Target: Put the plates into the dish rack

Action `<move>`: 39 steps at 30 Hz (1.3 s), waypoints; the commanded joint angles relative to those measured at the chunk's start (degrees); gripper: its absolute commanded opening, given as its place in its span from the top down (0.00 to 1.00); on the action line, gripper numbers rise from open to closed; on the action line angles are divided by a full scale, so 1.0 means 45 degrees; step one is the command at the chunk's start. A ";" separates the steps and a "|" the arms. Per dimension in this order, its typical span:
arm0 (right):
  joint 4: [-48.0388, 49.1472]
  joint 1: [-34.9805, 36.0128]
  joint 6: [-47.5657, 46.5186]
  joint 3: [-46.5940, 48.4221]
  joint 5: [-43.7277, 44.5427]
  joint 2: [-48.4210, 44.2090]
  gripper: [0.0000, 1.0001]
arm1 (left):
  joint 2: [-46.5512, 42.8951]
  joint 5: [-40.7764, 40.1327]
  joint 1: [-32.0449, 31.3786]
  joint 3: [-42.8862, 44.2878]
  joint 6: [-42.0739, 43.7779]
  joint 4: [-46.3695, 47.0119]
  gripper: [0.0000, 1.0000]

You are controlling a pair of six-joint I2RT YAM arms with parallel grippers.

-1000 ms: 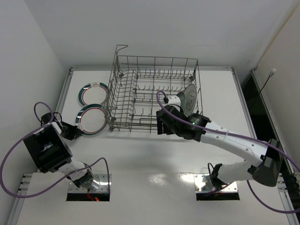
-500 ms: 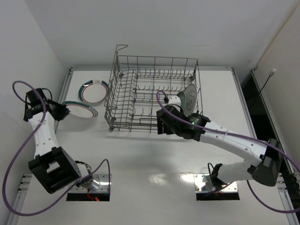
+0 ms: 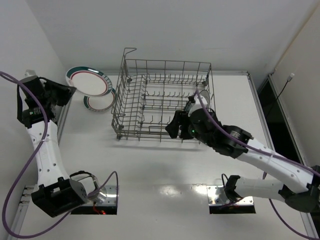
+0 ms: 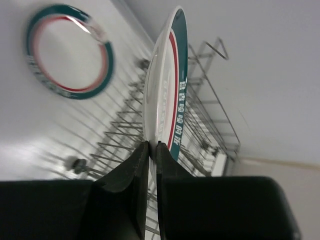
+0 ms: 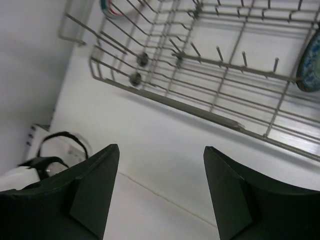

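White table (image 3: 165, 165), bare walls: the left gripper (image 4: 150, 145), clamped on the rim of a green-and-red ringed plate (image 4: 167, 90), has lifted it clear of the table, left of the dish rack (image 3: 167, 61). A second ringed plate (image 3: 100, 101) lies flat just left of the rack. At the rack's near right side the right gripper (image 5: 160, 150), spread and empty, has backed off the teal plate (image 5: 311, 62) standing inside the right end. One plate is loaded, another apparently inbound.

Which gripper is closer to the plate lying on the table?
Left. The left gripper, gripping another plate, hovers beside the flat plate; the right gripper sits across the rack.
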 commanded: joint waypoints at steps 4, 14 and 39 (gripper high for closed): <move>0.2184 -0.0634 -0.0443 0.1216 -0.0745 -0.1212 0.19 | -0.0407 0.4397 -0.2071 -0.1055 -0.2056 0.6171 1.00; 0.3394 -0.3580 -0.0210 0.2040 -0.3534 0.0093 0.01 | -0.0798 0.3812 -0.5101 -0.0916 -0.2465 0.8126 1.00; 1.1247 -1.0985 0.5435 -0.5420 -1.1135 -0.1878 0.05 | -0.0410 0.2016 -1.0123 -0.2539 -0.3150 0.9691 1.00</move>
